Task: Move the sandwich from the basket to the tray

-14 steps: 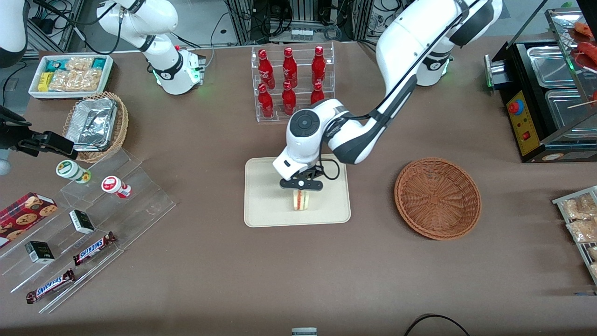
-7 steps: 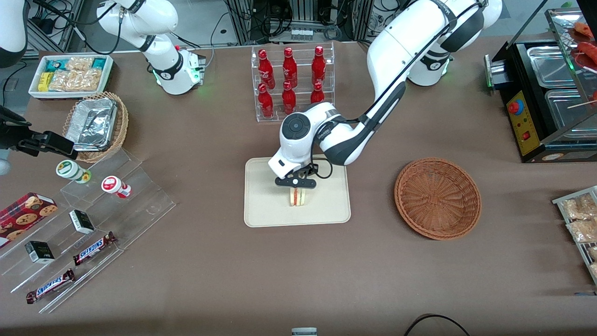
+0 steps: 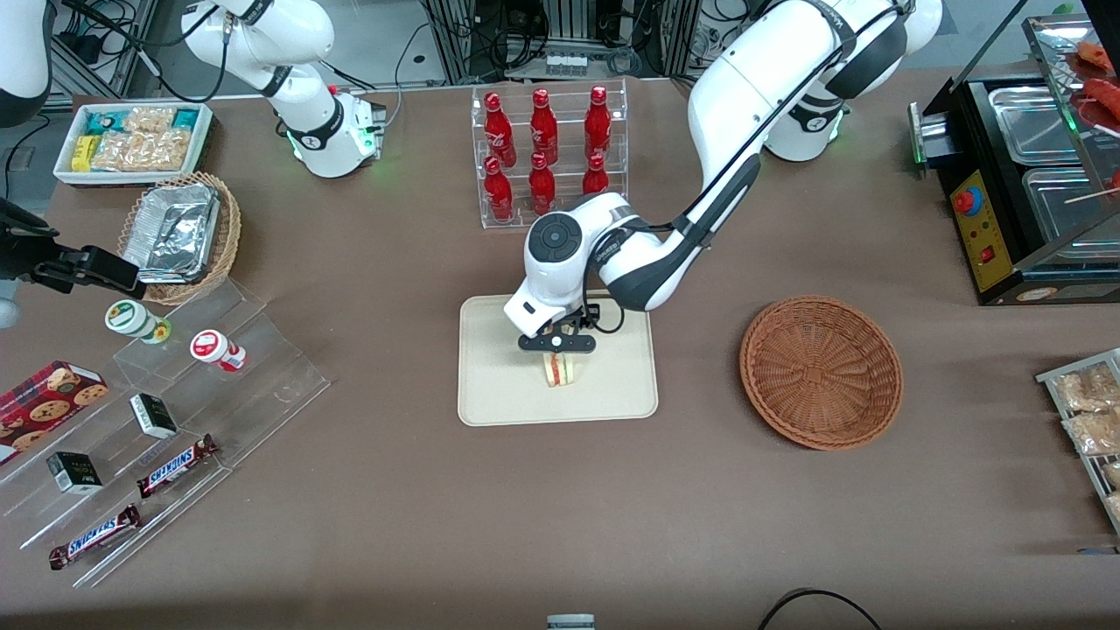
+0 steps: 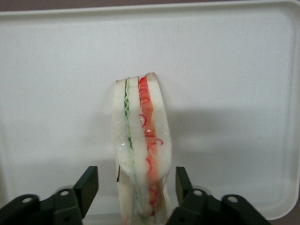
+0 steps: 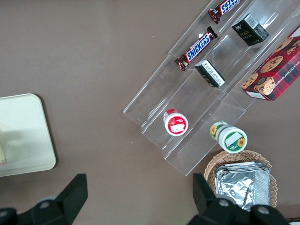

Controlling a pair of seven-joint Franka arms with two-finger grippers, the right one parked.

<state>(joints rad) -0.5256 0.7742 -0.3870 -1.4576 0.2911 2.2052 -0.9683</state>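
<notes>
You see two rounded corners of the tray [image 5: 26, 136] on the brown worktop [image 5: 93, 56]. Well apart from it stands a clear stepped display [image 5: 197, 98] holding two Snickers bars [image 5: 197, 48], two dark boxes [image 5: 209, 73], a red-lidded cup [image 5: 176, 123] and a green-lidded cup [image 5: 228, 137]. Beside it sit a cookie box [image 5: 274, 70] and a foil-filled wicker basket [image 5: 241, 180].

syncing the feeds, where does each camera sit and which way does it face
Front view: high, facing both arms across the table; working arm's gripper over the sandwich on the tray.
Left wrist view: looks down past its open jaws, sandwich between.
Right wrist view: looks down at snack shelves past its own fingers.
All three share the tray.
</notes>
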